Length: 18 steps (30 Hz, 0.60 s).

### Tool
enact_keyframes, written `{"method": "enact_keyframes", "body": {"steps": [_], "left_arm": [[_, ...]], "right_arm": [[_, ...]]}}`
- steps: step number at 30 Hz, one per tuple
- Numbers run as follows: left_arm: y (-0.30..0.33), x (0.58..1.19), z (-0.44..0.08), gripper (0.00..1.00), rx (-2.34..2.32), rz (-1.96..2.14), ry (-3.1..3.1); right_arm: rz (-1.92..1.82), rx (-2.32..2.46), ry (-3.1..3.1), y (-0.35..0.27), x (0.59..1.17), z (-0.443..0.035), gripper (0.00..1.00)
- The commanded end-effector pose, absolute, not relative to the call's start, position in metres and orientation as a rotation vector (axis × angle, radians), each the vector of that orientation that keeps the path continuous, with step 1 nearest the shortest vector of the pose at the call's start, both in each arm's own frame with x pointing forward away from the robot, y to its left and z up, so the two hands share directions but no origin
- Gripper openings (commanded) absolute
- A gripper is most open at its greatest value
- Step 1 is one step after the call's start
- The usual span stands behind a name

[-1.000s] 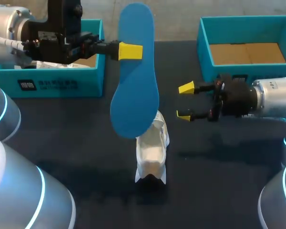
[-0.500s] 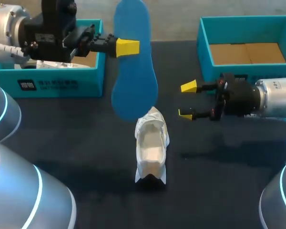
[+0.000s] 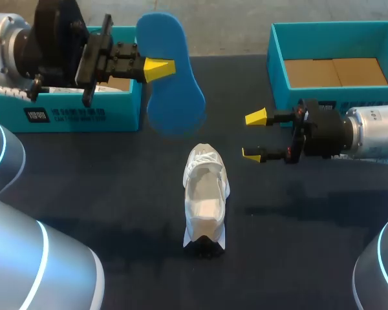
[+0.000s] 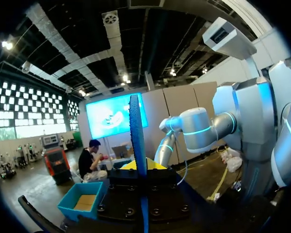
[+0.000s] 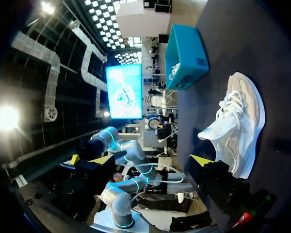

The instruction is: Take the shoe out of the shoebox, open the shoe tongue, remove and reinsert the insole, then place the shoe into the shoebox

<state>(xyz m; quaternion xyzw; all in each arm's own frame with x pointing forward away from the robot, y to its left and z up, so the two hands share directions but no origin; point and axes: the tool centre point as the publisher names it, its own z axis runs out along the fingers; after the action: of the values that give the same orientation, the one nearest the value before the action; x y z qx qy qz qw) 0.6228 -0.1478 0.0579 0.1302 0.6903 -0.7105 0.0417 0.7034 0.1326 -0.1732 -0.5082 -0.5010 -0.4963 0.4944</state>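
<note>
- Standing on its sole near the middle of the dark table [image 3: 129,187], the white sneaker [image 3: 205,197] has its heel toward the robot and its laced front toward the far edge, with the opening facing up.
- Its blue insole [image 3: 171,77] is out of the shoe, held in the air beyond the sneaker's toe and apart from it, one rounded end pointing down toward the shoe.
- The left gripper [image 3: 160,68] is clamped on the insole. One yellow tip presses on the face that shows in the head view, and the left wrist view has the insole edge-on, rising between the fingers.
- The right gripper [image 3: 253,135] hangs just to the right of the sneaker's front without touching it, its fingers spread wide, holding nothing and pointing toward the shoe.
- A teal shoebox [image 3: 84,115] sits at the far left under the left arm, with something white showing inside.
- A second teal shoebox [image 3: 276,61] sits at the far right, its brown cardboard bottom in view.
</note>
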Motion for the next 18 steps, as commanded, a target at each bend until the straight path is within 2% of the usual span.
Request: {"method": "enact_keyframes", "body": {"steps": [1, 10, 18], "left_arm": [[-0.146, 0.618, 0.055, 0.0, 0.607, -1.917, 1.876], [-0.146, 0.618, 0.055, 0.0, 0.607, -1.917, 1.876], [-0.139, 0.626, 0.033, 0.0, 0.989, -1.708, 1.593]], "right_arm": [[-1.204, -1.234, -1.215, 0.134, 0.703, -0.174, 1.0], [-1.204, -1.234, -1.215, 0.134, 0.703, -0.174, 1.0], [-1.204, -1.234, -1.215, 0.134, 0.703, -0.174, 1.0]]}}
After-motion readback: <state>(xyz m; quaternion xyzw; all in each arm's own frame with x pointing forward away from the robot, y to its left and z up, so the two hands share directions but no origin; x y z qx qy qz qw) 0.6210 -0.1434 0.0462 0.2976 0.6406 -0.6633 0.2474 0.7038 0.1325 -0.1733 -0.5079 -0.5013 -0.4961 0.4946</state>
